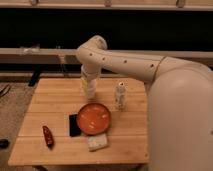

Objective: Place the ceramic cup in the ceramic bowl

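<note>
We see the tool (89,87) pointing straight down at the end of the white arm (125,62), just behind the ceramic bowl (93,119) and high over the wooden tabletop (50,102). At its lower end sits a pale shape that we take for the ceramic cup (89,94). It stands upright, long axis vertical, close behind the bowl's far rim. The cup blends with the tool, so we cannot tell whether the tool is spread or pinching it.

A slim white bottle (120,96) stands upright behind and to the right of the bowl. 1 black flat piece (74,125) touches the bowl's left edge, a pale block (97,142) lies just in front of the bowl, and a red object (48,136) lies well to the bowl's left.
</note>
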Motion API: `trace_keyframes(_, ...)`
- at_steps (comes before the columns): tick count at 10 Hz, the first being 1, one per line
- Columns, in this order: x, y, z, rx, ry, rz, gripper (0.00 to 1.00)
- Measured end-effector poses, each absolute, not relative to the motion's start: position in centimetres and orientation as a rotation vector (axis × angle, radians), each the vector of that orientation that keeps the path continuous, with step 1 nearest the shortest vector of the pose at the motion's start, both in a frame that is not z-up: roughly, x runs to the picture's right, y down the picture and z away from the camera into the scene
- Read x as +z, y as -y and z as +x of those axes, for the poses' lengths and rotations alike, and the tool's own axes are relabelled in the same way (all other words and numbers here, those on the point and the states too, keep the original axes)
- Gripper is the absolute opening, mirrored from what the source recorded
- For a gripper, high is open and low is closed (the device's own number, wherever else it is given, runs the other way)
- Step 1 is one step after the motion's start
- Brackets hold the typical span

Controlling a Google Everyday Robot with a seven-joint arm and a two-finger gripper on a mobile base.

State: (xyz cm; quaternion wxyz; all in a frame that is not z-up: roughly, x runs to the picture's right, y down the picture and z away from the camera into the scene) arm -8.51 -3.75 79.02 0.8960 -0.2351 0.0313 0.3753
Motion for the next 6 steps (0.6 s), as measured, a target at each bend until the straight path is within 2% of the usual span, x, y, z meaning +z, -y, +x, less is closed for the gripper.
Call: trace_keyframes(6, 84.1, 3.5, -12.5, 0.681, -0.125, -0.562, 0.63)
